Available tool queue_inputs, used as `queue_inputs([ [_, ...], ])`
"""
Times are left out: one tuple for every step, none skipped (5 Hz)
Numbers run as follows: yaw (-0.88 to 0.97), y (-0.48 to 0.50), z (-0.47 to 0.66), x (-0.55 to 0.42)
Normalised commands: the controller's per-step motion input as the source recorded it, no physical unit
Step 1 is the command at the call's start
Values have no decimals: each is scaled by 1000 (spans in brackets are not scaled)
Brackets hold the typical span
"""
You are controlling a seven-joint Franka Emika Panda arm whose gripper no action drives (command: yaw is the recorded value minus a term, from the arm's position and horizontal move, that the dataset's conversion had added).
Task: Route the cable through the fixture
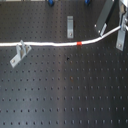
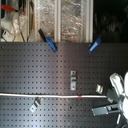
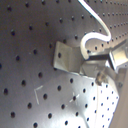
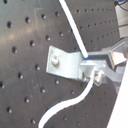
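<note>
The white cable [image 1: 50,44] runs across the black board from the first exterior view's left edge. It passes the upright end of a small metal fixture [image 1: 20,52]. Its red band [image 1: 80,43] lies right of the middle, and from there it curves up to my gripper [image 1: 120,34] at the first exterior view's right edge. In the second wrist view the gripper [image 4: 91,63] is shut on the cable [image 4: 71,27], right beside a metal bracket fixture [image 4: 61,62]. The cable's free end hangs past the fingers [image 4: 67,106]. In the second exterior view the cable [image 2: 45,94] lies straight.
Another flat metal fixture [image 1: 70,26] stands behind the cable at the middle. A tilted bracket [image 1: 103,20] is near the gripper. Two blue clamps [image 2: 50,44] [image 2: 95,45] sit at the board's far edge in the second exterior view, with clutter behind them.
</note>
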Motion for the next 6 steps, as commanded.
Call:
queue_inputs([
  [0,-71,-43,-134],
  [226,123,-39,-65],
  [143,65,-1,-31],
  [0,-32,6,13],
  [111,-102,141,-13],
  [266,-348,49,-100],
])
